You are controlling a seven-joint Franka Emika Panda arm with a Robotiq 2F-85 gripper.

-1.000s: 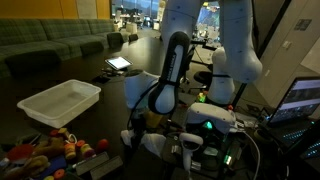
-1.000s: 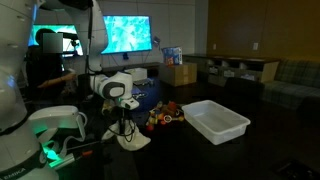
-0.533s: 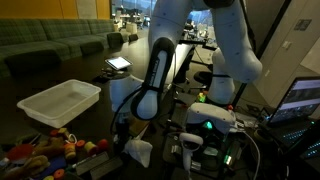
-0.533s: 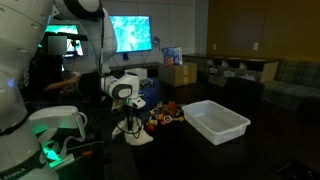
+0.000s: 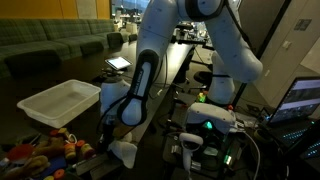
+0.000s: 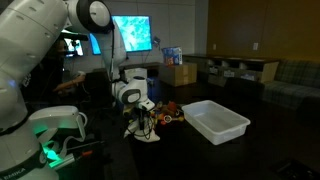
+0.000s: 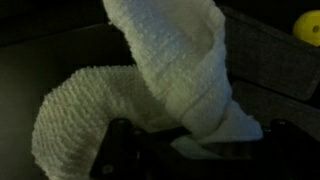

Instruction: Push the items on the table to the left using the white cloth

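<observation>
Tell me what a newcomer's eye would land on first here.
The white cloth dangling from the shut gripper stands out against the dark table. Close beside it lies the colourful heap of items, with a white bin next to them.

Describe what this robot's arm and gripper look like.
The arm is glossy white, built of rounded tubular segments, with a dark strip running along its lower link. An exterior view shows a dark round joint cap near the top. The gripper is black and blocky.
</observation>
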